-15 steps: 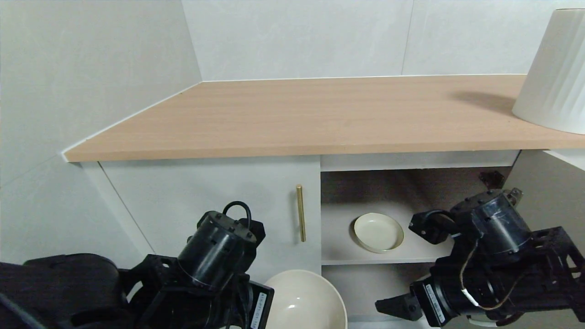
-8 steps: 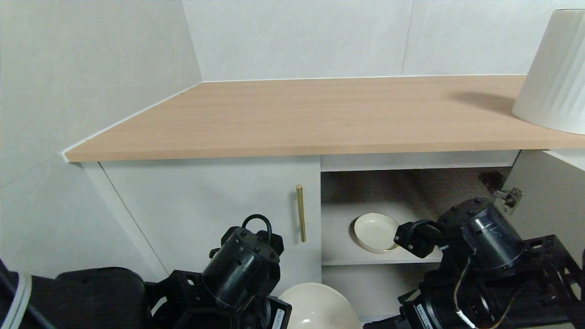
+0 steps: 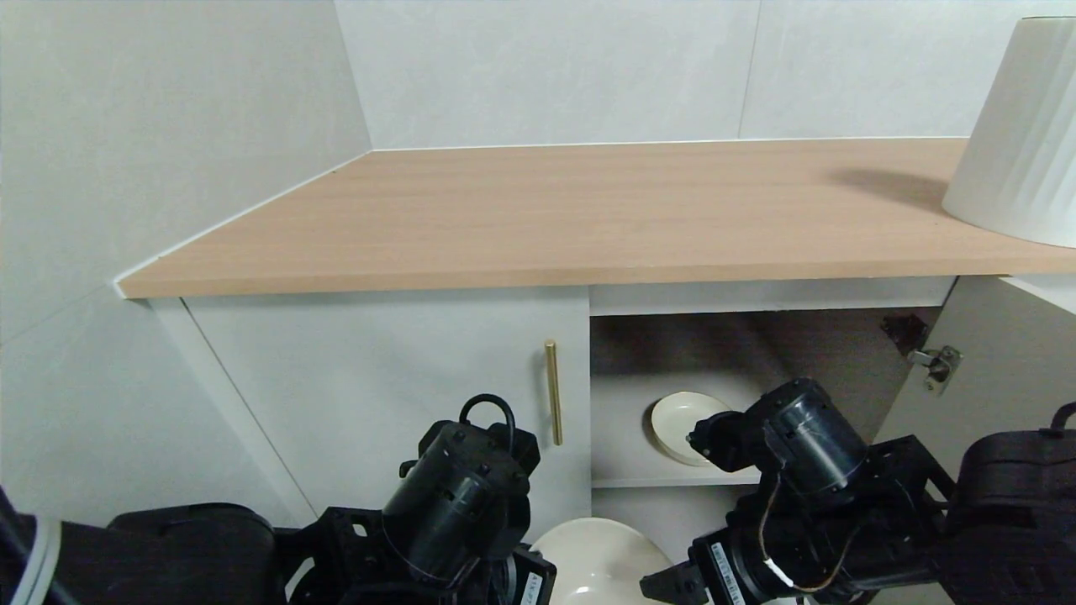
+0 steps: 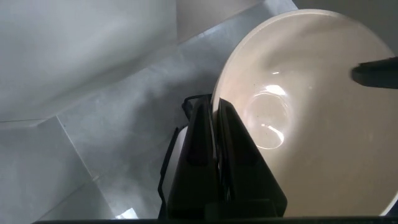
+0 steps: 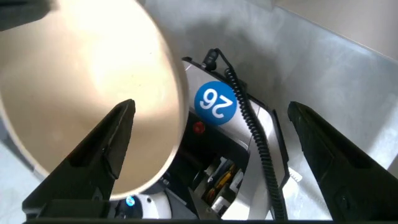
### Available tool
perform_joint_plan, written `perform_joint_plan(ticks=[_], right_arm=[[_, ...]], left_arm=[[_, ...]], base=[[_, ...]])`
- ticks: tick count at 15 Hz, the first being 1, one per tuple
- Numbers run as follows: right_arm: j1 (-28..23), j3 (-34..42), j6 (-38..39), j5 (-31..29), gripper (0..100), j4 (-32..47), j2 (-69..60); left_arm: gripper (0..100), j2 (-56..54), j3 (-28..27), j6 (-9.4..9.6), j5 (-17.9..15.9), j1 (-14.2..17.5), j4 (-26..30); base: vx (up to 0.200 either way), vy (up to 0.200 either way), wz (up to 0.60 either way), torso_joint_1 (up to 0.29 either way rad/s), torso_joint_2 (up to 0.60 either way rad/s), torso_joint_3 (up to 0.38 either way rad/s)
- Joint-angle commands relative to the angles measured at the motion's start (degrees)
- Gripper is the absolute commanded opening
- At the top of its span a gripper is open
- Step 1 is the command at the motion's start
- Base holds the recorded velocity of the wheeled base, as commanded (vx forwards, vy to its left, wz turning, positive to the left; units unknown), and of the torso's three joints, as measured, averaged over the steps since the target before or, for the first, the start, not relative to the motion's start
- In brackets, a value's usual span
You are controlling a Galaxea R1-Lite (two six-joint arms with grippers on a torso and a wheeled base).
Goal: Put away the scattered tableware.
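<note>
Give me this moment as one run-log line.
left gripper: shut on bowl rim | right gripper: open, empty, near bowl | plate: on cabinet shelf | right door: open

Pale walls (image 3: 546, 67) meet behind a wooden worktop (image 3: 588, 210) carrying a white ribbed shade (image 3: 1017, 143) at right; below, a grey door (image 3: 378, 378) with brass handle (image 3: 552, 391) adjoins an open compartment with a shelf (image 3: 618, 458).

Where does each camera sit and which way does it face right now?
Head view: from the head, down at the open cabinet; left arm, right arm low.
Left wrist view: along the left end effector, shut on the rim of the bowl.
Right wrist view: past the open right end effector toward the bowl.
Shared: the bowl.
</note>
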Motion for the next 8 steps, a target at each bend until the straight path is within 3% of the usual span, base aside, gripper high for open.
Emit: perform_joint_plan(ticks=[1,5,6,8], right_arm=[[0.01,-0.17,0.1,-0.31,100,-0.04,1.52],[0.01,-0.17,0.1,-0.31,100,-0.04,1.52],[0.01,-0.17,0.1,-0.31,0,-0.04,1.7],[0.01,-0.09,0.1,-0.31,0,-0.04,1.96]], left_arm=[[0,0.08,0.09,-0.01,-0.03,0.0,0.03],[0,0.78,0.0,-0.01,0.06,0.0,-0.06],[0,0.7,0.0,-0.01,0.06,0.0,-0.06],[0,0.61,0.0,-0.01,0.15,0.0,-0.06]], base=[[0.0,0.0,0.0,0.0,0.0,0.0],[0.0,0.0,0.0,0.0,0.0,0.0],[0.0,0.0,0.0,0.0,0.0,0.0],[0.0,0.0,0.0,0.0,0.0,0.0]])
